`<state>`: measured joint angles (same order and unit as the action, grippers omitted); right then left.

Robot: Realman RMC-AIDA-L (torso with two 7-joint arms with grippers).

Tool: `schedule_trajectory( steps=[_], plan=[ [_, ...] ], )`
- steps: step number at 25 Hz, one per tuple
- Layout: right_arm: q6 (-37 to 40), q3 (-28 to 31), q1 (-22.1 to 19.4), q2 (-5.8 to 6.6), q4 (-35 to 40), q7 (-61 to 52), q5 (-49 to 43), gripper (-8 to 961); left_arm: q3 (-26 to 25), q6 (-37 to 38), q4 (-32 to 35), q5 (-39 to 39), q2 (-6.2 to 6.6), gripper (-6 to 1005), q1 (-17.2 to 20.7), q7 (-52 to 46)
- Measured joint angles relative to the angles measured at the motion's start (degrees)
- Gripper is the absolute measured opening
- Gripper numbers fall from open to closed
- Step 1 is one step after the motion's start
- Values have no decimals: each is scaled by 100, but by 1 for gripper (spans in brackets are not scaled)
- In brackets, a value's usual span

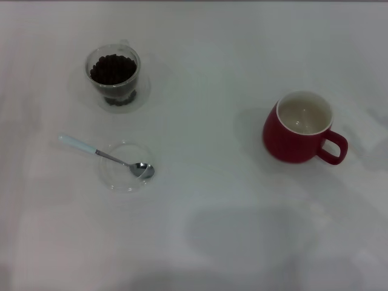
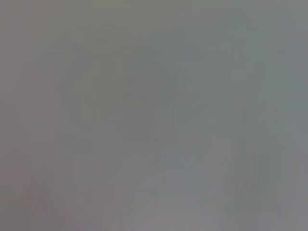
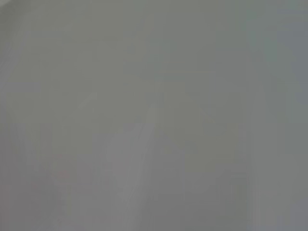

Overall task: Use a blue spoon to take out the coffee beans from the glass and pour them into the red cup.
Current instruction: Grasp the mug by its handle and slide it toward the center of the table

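Observation:
In the head view the glass (image 1: 113,76) stands at the back left, upright, with a heap of coffee beans (image 1: 112,68) inside. The blue spoon (image 1: 107,156) lies in front of it, its pale handle pointing left and its metal bowl resting on a flat clear round dish (image 1: 125,167). The red cup (image 1: 298,128) stands upright at the right, its cream inside empty and its handle pointing right. Neither gripper shows in any view. Both wrist views show only plain grey surface.
The white table (image 1: 206,230) carries a soft shadow at the front middle. A few beans show through the base of the glass.

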<state>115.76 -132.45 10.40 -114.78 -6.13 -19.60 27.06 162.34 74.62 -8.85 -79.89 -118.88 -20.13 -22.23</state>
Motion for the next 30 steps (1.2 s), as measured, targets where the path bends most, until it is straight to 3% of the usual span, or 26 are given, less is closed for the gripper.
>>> schedule_trajectory(
  steps=[18, 30],
  plan=[
    [-103, -35, 51, 6, -115, -391, -36, 648, 7, -19, -21, 0, 14, 551, -89, 0],
    [-1153, -529, 102, 4, -294, -1142, -806, 647, 43, 3, 33, 104, -14, 552, 40, 0]
  ],
)
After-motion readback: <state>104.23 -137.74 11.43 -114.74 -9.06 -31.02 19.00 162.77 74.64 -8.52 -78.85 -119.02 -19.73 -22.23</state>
